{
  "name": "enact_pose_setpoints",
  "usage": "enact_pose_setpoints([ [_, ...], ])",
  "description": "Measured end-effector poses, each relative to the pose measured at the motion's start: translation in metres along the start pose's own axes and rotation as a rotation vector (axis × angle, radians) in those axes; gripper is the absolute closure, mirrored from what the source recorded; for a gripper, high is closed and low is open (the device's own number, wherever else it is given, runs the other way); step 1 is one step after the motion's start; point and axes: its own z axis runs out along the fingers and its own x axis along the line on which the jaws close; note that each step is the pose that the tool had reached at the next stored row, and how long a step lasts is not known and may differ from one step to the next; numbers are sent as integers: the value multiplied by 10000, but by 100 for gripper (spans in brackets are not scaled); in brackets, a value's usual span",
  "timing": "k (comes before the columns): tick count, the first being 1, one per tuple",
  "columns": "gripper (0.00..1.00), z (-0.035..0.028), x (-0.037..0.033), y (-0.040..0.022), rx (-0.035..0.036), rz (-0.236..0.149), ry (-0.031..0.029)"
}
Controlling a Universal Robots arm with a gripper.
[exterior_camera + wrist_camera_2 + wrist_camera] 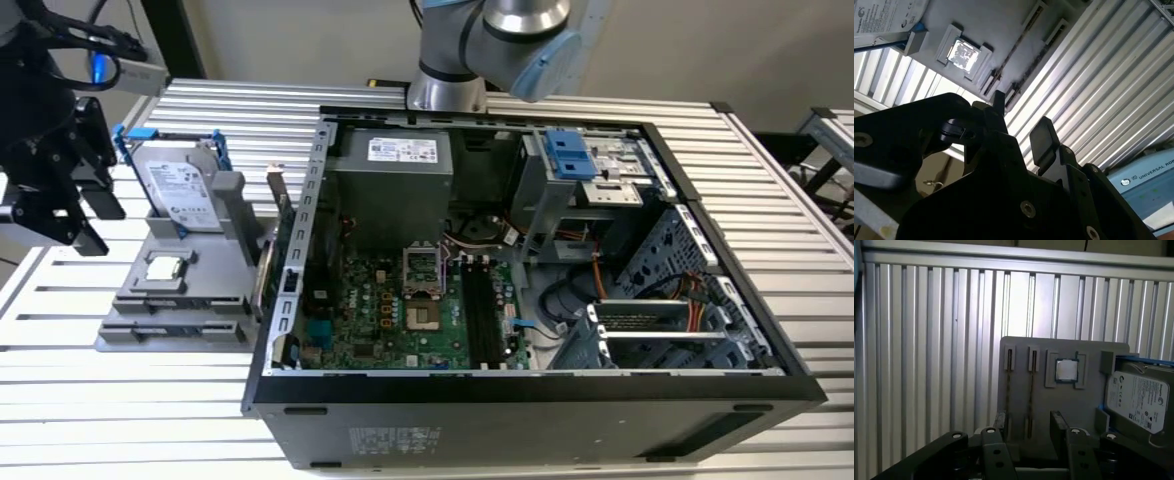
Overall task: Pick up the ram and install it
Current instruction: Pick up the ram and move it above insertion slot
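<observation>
Two ram sticks (1031,390) stand on edge in parallel slots of a grey holder (1089,405); in the second wrist view they appear as thin dark lines (1019,50). My gripper (1029,426) hangs above the holder's end with the ram slots, apart from the sticks. It is open, and its black fingers (1056,422) have nothing between them. In the exterior view the gripper (80,220) hovers at the exterior view's left, beside the grey holder (174,300). The open computer case (534,380) shows its motherboard with long black memory slots (481,310).
The holder also carries a small square silver processor chip (1066,371) and a silver hard drive in a blue frame (180,190). Everything rests on a ribbed aluminium table (134,400). The arm's base (447,90) stands behind the case.
</observation>
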Motion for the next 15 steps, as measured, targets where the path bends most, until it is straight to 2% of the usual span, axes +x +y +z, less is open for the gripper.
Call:
enact_pose_setpoints([
  [15,0,234,-5,1,-14,0,36],
])
